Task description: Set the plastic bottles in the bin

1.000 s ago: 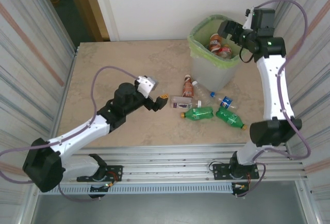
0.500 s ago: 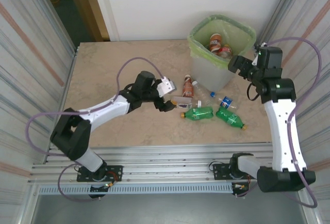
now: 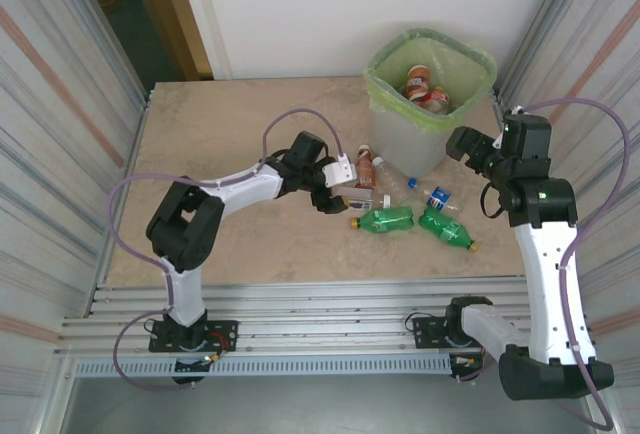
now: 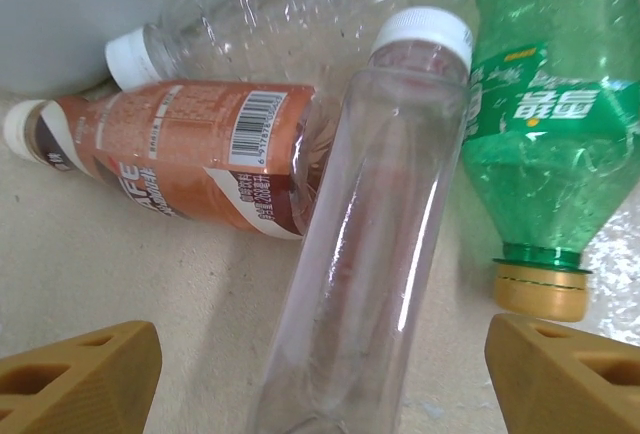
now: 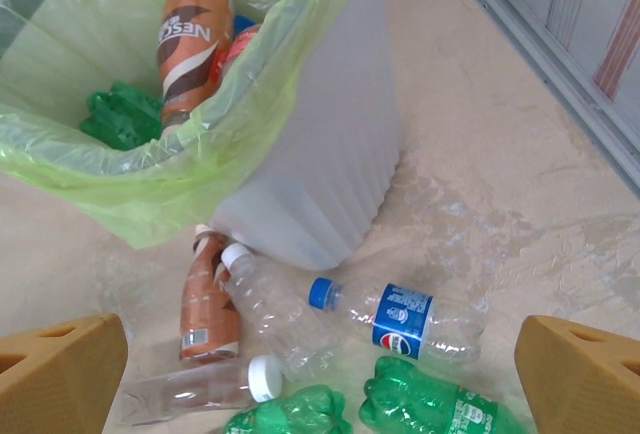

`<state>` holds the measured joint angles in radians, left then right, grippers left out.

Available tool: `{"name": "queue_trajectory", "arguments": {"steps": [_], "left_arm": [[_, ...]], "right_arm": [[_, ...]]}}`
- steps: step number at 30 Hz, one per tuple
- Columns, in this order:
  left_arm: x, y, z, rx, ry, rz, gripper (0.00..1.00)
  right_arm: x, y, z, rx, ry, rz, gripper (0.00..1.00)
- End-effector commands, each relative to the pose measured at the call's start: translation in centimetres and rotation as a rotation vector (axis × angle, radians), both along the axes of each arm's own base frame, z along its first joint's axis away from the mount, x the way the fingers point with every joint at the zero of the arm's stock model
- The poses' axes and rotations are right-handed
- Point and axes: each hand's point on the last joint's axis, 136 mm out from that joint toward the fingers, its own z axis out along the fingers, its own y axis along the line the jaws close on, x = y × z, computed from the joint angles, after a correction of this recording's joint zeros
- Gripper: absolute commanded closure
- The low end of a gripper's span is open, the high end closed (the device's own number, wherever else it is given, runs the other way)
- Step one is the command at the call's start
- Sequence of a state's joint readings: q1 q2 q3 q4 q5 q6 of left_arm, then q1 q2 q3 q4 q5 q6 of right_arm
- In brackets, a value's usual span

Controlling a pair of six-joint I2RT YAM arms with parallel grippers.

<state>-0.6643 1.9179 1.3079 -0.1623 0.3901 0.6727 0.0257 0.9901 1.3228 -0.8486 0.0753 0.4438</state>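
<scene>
Between the left gripper's wide-open, empty jaws lies a clear bottle, untouched; a brown bottle and a green bottle crowd either side, leaving little finger room. Some bottles, perhaps three, sit in the bin beyond the right gripper's open, empty jaws, with six left on the table.

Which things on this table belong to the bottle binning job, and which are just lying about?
Part of the job:
- bin
- coffee bottle
- crumpled clear bottle
- smooth clear bottle
- blue-label bottle
- green bottle
- second green bottle
- binned bottles

Not part of it, all fixtures:
- purple cable
- metal rails
</scene>
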Motion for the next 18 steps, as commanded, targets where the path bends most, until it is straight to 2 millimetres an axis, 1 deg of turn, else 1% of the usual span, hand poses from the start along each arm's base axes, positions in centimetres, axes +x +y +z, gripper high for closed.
{"name": "queue_trajectory", "arguments": {"steps": [1, 4, 6, 10, 11, 12, 16, 18], "left_arm": [[-0.1, -0.7, -0.2, 0.049, -0.027, -0.061, 0.16], [0.0, -1.3, -0.7, 0.058, -0.017, -0.084, 0.17], [-0.2, -1.5, -1.1, 0.072, -0.011, -0.101, 0.2], [-0.3, -1.8, -2.0, 0.105, -0.006, -0.121, 0.23], [-0.3, -1.8, -2.1, 0.109, -0.006, -0.125, 0.27], [-0.3, -1.8, -2.3, 0.115, -0.003, -0.124, 0.28], [-0.3, -1.9, -2.9, 0.129, 0.002, -0.129, 0.29], [-0.2, -1.9, -3.2, 0.134, 0.006, -0.129, 0.34]], "right_arm": [[-0.6, -0.2, 0.1, 0.022, -0.008, -0.024, 0.02], [-0.5, -0.1, -0.2, 0.026, -0.001, -0.022, 0.02], [-0.5, -0.1, -0.4, 0.028, 0.005, -0.02, 0.02], [-0.4, 0.1, -0.6, 0.035, 0.008, -0.014, 0.02], [-0.4, 0.1, -0.7, 0.037, 0.011, -0.016, 0.02], [-0.4, 0.1, -0.7, 0.038, 0.011, -0.014, 0.02], [-0.5, 0.1, -0.9, 0.041, 0.014, -0.016, 0.02], [-0.5, 0.1, -1.0, 0.04, 0.015, -0.016, 0.02]]}}
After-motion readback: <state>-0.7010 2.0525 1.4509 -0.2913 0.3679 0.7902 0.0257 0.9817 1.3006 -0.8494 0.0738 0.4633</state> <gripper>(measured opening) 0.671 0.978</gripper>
